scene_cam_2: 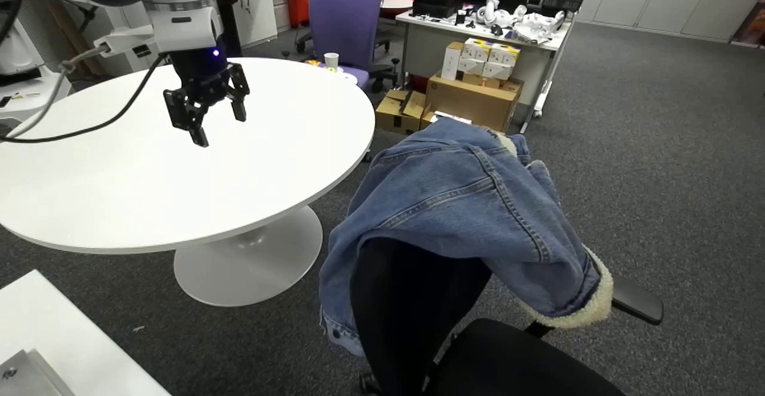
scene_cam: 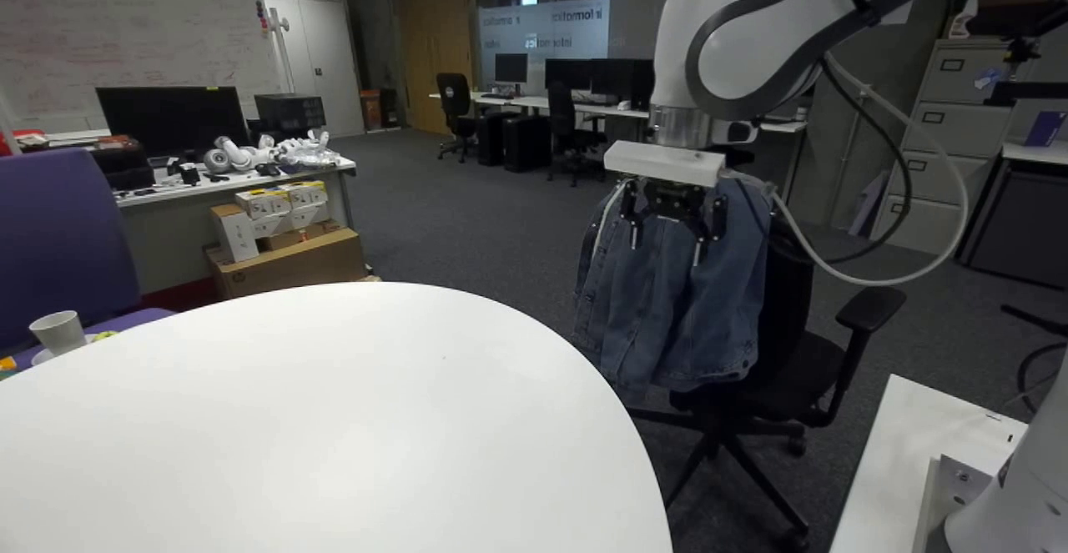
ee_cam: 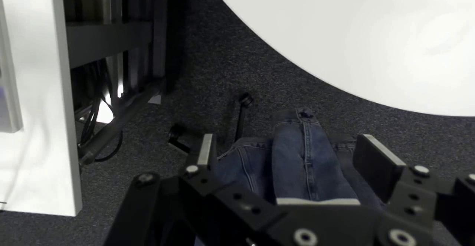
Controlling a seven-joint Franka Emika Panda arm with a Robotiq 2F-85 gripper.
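A blue denim jacket (scene_cam: 659, 311) with cream fleece lining hangs over the backrest of a black office chair (scene_cam_2: 418, 312). In an exterior view the jacket (scene_cam_2: 460, 193) spreads across the chair top, a fleece-edged end hanging at one side. My gripper (scene_cam: 666, 248) points down with its fingers apart and nothing between them. It overlaps the jacket in that view, while elsewhere the gripper (scene_cam_2: 222, 130) appears against the white tabletop, apart from the denim. In the wrist view the jacket (ee_cam: 310, 160) lies lower down, beyond the gap of the gripper (ee_cam: 293, 144); part of it is hidden by the gripper body.
A round white table (scene_cam: 375, 436) stands beside the chair. The arm's base sits on a white bench (scene_cam: 909, 436). A loose pale hose (scene_cam: 959, 194) loops off the wrist. Farther away are a purple chair (scene_cam_2: 346, 20), a cup (scene_cam_2: 331, 60) and cardboard boxes (scene_cam_2: 469, 100).
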